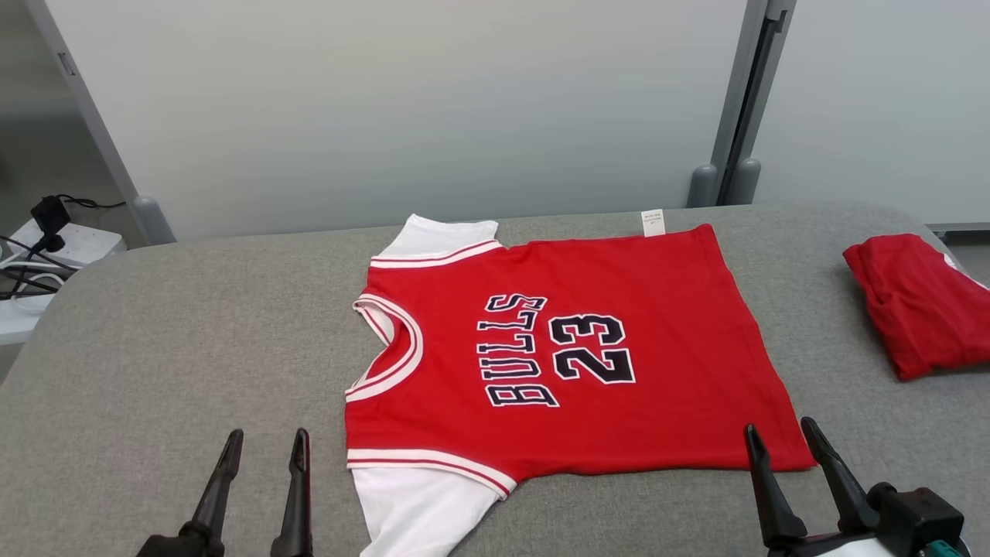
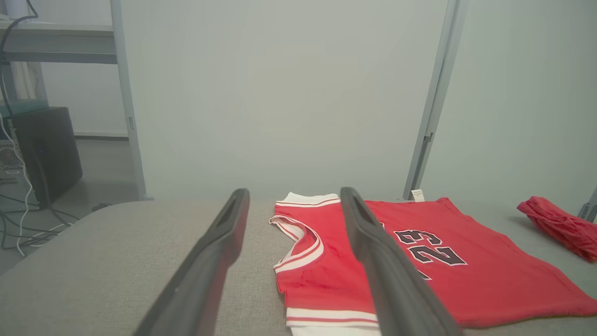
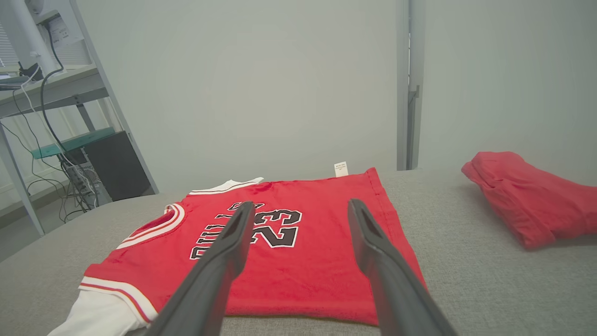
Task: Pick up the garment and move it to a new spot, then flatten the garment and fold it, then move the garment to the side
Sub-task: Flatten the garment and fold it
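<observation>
With the garment flat on the desk, left pincer at 7 o'clock and right pincer at 5 hover open, empty, probably ready to fold.

We get soft, even light in all 3 views, bright w/o being harsh. It prob. comes from overhead, tho we can't make out the source. Shadows are faint: a thin dark line under the near hem of the garment, and a soft patch beside the folded red cloth on the grey table. There is no glare on the pale wall panel, just a gentle gradient. The head view is sharp and the jersey print reads clean. In the wrist views the dark fingers blur close to the lens, and the bg looks hazy w/ low contrast. The post leans near the frame edge, i.e. wide-angle distortion.
</observation>
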`<state>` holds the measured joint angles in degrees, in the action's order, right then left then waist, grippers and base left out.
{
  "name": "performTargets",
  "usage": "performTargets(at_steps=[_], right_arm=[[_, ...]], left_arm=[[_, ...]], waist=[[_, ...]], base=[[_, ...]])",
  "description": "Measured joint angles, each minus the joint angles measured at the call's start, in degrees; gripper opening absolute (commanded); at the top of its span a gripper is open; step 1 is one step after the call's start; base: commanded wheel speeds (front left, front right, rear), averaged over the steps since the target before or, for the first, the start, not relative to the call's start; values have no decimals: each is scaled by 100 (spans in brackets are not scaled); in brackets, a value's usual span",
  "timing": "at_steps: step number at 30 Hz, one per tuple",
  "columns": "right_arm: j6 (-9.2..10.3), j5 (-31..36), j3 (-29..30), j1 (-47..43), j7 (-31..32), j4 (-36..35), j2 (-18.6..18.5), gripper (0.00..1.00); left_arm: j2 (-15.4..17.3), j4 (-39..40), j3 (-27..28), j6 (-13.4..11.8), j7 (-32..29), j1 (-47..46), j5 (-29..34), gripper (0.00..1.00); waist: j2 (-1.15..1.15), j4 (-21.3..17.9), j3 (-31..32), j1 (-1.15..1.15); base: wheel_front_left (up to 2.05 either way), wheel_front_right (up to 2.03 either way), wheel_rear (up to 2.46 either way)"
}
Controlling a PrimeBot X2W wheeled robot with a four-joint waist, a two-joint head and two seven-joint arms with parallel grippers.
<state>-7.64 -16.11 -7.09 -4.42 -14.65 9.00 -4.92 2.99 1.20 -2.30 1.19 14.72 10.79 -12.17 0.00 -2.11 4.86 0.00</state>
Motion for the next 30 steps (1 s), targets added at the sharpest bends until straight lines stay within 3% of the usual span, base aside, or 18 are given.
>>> performTargets(at_steps=[30], right_arm=[[0, -60, -36, -83, 0, -110, -2, 100]], left_arm=[[-12, -279, 11, 134, 0, 83, 190, 100]], waist=[[0, -16, 6, 0]], base=[[0, 0, 0]])
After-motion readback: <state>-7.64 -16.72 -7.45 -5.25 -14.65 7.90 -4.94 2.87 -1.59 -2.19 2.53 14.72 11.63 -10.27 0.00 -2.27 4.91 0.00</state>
